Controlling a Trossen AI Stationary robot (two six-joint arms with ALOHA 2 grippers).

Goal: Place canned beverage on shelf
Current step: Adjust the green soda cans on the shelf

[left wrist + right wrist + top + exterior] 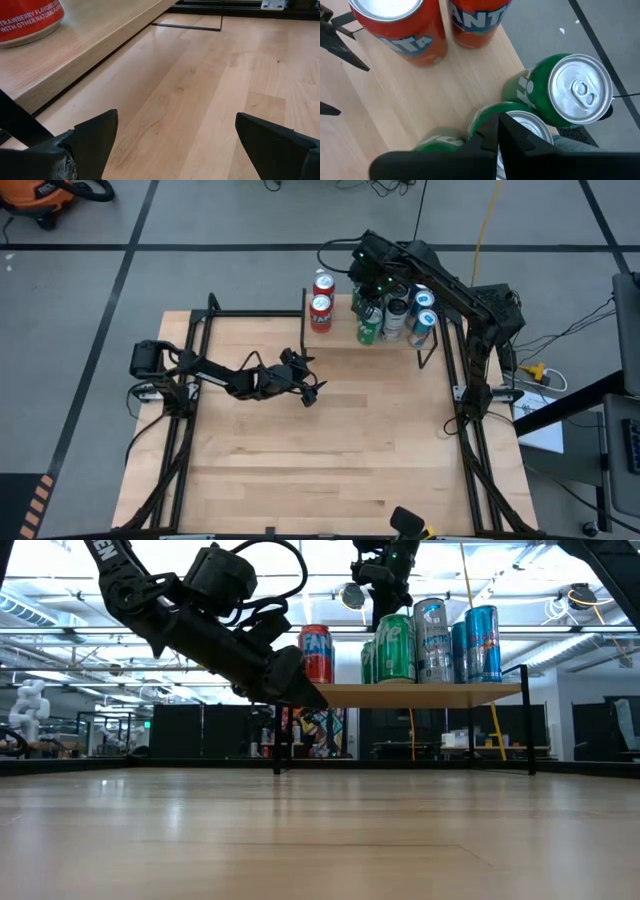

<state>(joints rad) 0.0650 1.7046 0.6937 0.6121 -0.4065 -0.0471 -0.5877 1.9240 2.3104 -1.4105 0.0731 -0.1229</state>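
Observation:
The shelf [342,322] stands at the table's far edge on thin black legs, its light wood top [420,693] carrying several cans: two red ones [321,310] at its left end, green ones [395,645] in the middle, silver and blue ones [424,318] at the right. My right gripper [497,135] is shut and hovers over the green cans [575,90], its tips above one can's top [532,125]. My left gripper [175,145] is open and empty, low over the table just in front of the shelf's left end, near a red can [30,20]. My right gripper's shut fingers [485,137] slant down from above over the top of a green can standing on the shelf. I cannot tell whether they touch it.
Black frame rails [190,395] run along the table's left and right sides. The wide wooden tabletop [330,470] lies in front of the shelf. A thin black shelf leg [187,27] stands on the table beyond my left gripper.

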